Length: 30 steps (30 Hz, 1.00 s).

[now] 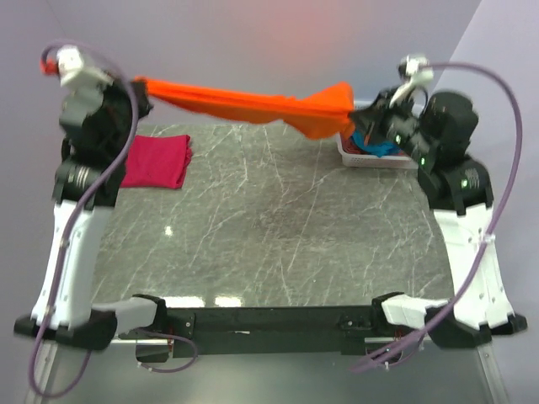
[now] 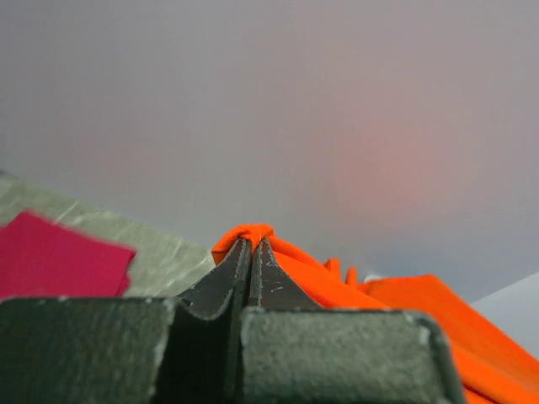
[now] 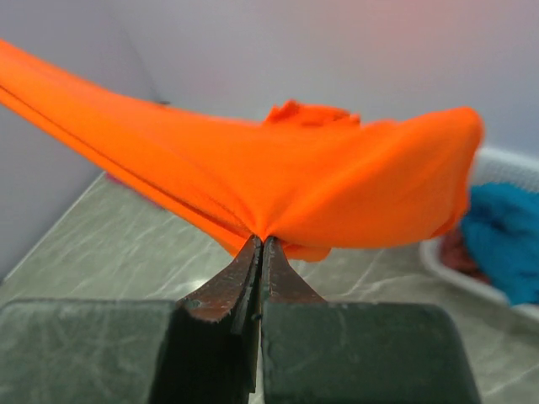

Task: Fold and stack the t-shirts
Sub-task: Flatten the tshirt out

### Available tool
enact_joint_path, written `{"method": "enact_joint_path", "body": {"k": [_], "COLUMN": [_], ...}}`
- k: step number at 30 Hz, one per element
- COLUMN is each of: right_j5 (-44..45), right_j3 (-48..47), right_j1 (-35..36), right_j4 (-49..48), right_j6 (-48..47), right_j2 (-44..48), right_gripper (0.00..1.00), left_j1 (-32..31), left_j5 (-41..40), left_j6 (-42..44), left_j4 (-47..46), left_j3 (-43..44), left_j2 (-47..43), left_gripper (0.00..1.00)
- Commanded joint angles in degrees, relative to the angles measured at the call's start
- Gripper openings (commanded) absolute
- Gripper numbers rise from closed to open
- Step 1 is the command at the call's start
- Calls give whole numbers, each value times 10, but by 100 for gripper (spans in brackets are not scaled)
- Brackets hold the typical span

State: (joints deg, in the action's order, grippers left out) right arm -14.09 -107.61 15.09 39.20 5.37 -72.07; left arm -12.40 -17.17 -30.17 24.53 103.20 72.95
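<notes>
Left pincer (image 2: 253, 242), right pincer (image 3: 259, 242) each pinching orange t-shirt (image 1: 244, 105), stretched taut midair; magenta t-shirt (image 1: 156, 162) apparently folded on table (image 1: 269, 227).

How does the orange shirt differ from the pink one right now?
The orange t-shirt hangs stretched in the air; the magenta t-shirt lies on the table. Orange is unfolded; magenta is folded flat. Orange is pinched by the left gripper and right gripper; magenta is untouched. Both are plain-coloured cloth.

The orange t-shirt (image 1: 244, 105) is matt cloth, the table (image 1: 269, 236) glossy (stone-veined).
</notes>
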Motion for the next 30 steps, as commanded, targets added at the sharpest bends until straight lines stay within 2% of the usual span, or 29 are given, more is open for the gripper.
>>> {"method": "enact_joint_path", "body": {"k": [1, 3, 4, 7, 8, 9, 11, 12, 13, 14, 15, 16, 17, 18, 23, 30], "right_j5": [-52, -43, -18, -15, -23, -27, -27, -25, -20, -9, 7, 26, 57, 64, 103, 157], "right_j3": [142, 221, 291, 388, 407, 431, 434, 430, 424, 421, 415, 410, 406, 411, 458, 500], "right_j1": [2, 19, 46, 65, 66, 66, 66, 66, 66, 66, 66, 66, 66, 66, 66, 65], "right_j4": [34, 26, 5, -17, -39, -50, -60, -59, -66, -69, -70, -63, -59, -57, -85, -77], "right_j6": [26, 55, 60, 79, 86, 85, 83, 82, 83, 83, 86, 92, 106, 112, 148, 184], "right_j2": [58, 104, 119, 141, 138, 116, 77, 32, 11, -9, -39, -53, -64, -75, -64, -110], "right_gripper": [0, 0, 0, 5, 16, 20, 40, 47, 54, 57, 60, 62, 62, 63, 66, 66], "left_j1": [9, 9, 10, 19, 31, 40, 66, 74, 80, 87, 88, 88, 88, 88, 87, 86], "left_j5": [-97, -137, -160, -178, -182, -182, -184, -183, -180, -176, -170, -168, -168, -163, -103, -7], "left_j6": [-36, -62, -84, -130, -136, -143, -166, -168, -173, -176, -179, -176, -179, -184, -201, -220], "left_j4": [62, 86, 109, 123, 114, 113, 110, 109, 111, 120, 139, 148, 160, 173, 148, 83], "left_j3": [-113, -191, -214, -308, -331, -358, -367, -361, -353, -341, -316, -304, -294, -285, -339, -454], "left_j2": [-66, -93, -99, -110, -106, -87, -57, -19, 1, 19, 53, 68, 78, 89, 48, -54], "left_gripper": [1, 1, 1, 1, 1, 1, 1, 4, 13, 21, 34, 50, 93, 99, 99, 99]}}
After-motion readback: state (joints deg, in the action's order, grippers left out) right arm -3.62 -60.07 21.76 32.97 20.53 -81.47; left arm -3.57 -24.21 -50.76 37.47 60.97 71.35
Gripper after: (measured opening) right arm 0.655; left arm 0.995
